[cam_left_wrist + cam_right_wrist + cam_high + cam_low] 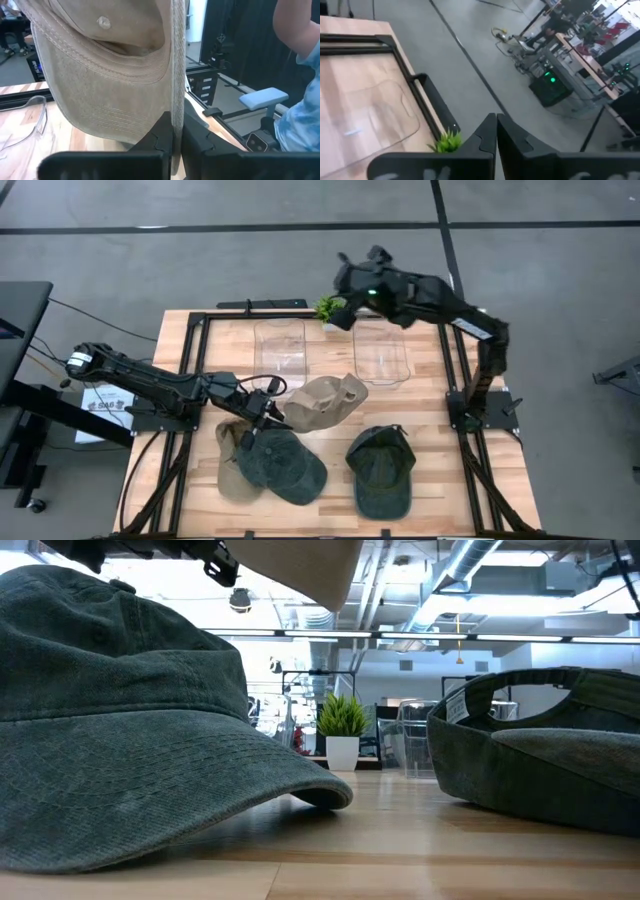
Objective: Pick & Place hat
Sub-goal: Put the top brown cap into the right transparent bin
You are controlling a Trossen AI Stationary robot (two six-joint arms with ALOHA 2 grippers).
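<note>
From above, the left gripper (272, 412) is pinching the tan hat (322, 402) by its brim, and the hat hangs over the middle of the tabletop (430, 420). So the pick looks done and the placing is left. Two clear bins stand at the far side, the left bin (279, 348) and the right bin (381, 352), both empty; one of them is probably the target. Three more hats lie on the near part: a dark green hat (286, 465) over a beige one (232, 465), and another dark hat (381, 470) turned upside down to the right. The right gripper (345, 278), fingers pressed together on nothing, hangs past the far edge by the small plant (330, 310), close to the bins, so room there is tight.

At table height, the dark green hat (120, 720) fills the near left and the upturned hat (545, 745) the right; the tan hat (300, 565) is well clear above them.

The left wrist shows the fingers (155, 142) clamped on the tan brim (176, 75), and a person's sleeve (300, 115) beyond the tabletop edge.

The right wrist looks over the far rail, plant (447, 142) just below.
</note>
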